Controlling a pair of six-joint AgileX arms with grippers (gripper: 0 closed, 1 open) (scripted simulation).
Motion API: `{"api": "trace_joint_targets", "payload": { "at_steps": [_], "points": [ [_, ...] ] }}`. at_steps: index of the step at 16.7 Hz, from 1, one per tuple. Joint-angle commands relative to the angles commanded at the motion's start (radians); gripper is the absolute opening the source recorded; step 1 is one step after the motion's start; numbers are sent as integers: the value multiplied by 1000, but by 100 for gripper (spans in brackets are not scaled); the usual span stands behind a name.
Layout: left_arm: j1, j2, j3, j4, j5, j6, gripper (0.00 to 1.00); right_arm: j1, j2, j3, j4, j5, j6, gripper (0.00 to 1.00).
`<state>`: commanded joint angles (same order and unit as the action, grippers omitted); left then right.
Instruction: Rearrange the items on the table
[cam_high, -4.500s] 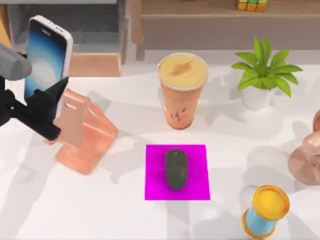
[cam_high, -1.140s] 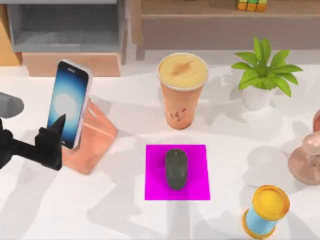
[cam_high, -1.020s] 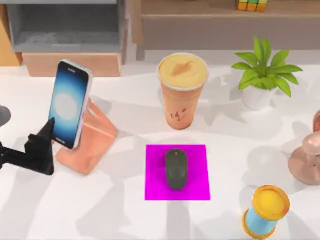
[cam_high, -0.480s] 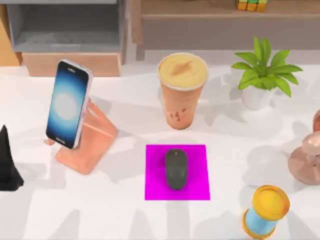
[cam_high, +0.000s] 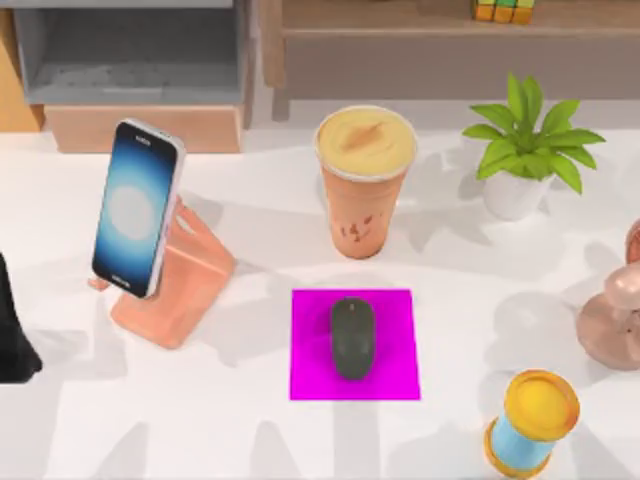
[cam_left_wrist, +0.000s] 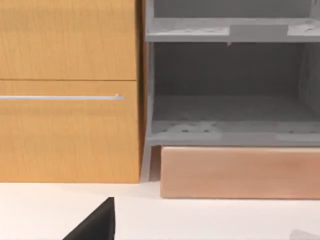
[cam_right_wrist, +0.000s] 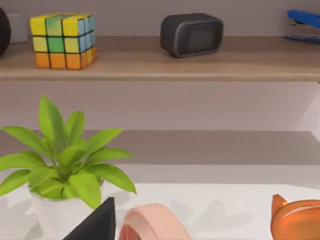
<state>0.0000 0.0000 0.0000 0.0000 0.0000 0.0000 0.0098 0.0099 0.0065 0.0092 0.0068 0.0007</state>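
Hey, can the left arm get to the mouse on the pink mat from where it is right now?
Probably yes: the left gripper sits at the table's left edge, and bare tabletop lies between it and the mouse.

Behind the wide white worktop (cam_high: 250, 440) stands a honey-coloured wooden cabinet (cam_left_wrist: 67, 90) with a slim metal drawer handle (cam_left_wrist: 60, 97). Beside it, a grey open shelving unit (cam_left_wrist: 230, 85) rests on a pale pinkish-wood plinth (cam_left_wrist: 240, 172). A long light-wood wall shelf (cam_right_wrist: 160, 62) crosses a plain pale wall (cam_right_wrist: 200, 105). Soft shadows fall across the worktop.
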Motion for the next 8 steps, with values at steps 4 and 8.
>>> {"api": "trace_joint_targets", "payload": {
  "at_steps": [4, 8],
  "points": [
    [0, 0, 0, 0, 0, 0, 100, 139, 146, 76, 113, 84, 8, 100],
    [0, 0, 0, 0, 0, 0, 100, 376, 461, 182, 291, 225, 13, 100]
  ]
}}
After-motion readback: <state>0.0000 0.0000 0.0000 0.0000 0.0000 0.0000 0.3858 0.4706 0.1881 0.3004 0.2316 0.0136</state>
